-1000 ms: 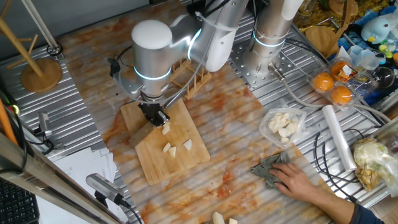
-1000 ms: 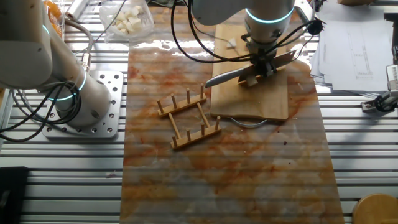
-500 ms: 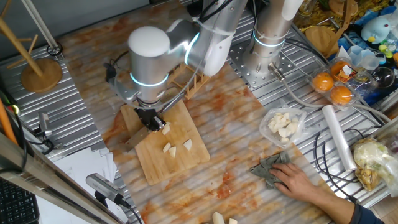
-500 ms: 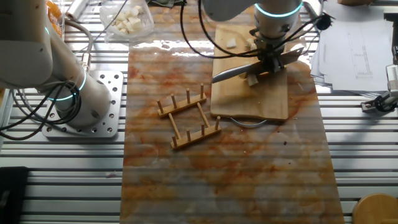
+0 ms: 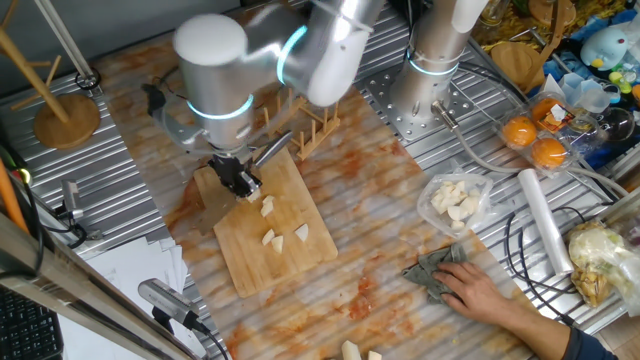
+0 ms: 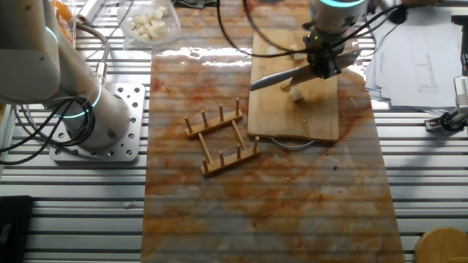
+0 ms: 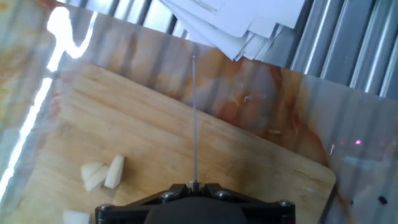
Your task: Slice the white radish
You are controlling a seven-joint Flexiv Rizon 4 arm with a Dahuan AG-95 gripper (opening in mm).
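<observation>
Several cream-white radish chunks (image 5: 269,238) lie on the wooden cutting board (image 5: 290,265); one chunk (image 5: 267,206) lies just in front of my gripper. My gripper (image 5: 238,180) is shut on a knife (image 5: 272,149) and holds it above the board's far end. In the other fixed view the gripper (image 6: 322,62) holds the knife (image 6: 281,75) over the board (image 6: 296,120), above a radish chunk (image 6: 297,93). In the hand view the knife (image 7: 194,118) shows edge-on as a thin line, with radish chunks (image 7: 102,174) to its left.
A wooden dish rack (image 6: 223,135) stands beside the board. A clear container of whitish pieces (image 5: 455,200) is to the right. A person's hand on a grey cloth (image 5: 455,280) rests at the front right. Papers (image 7: 242,18) lie past the board's edge. A second arm's base (image 5: 440,60) is behind.
My gripper has raised the knife higher above the board, leaving the radish chunks where they lie.
</observation>
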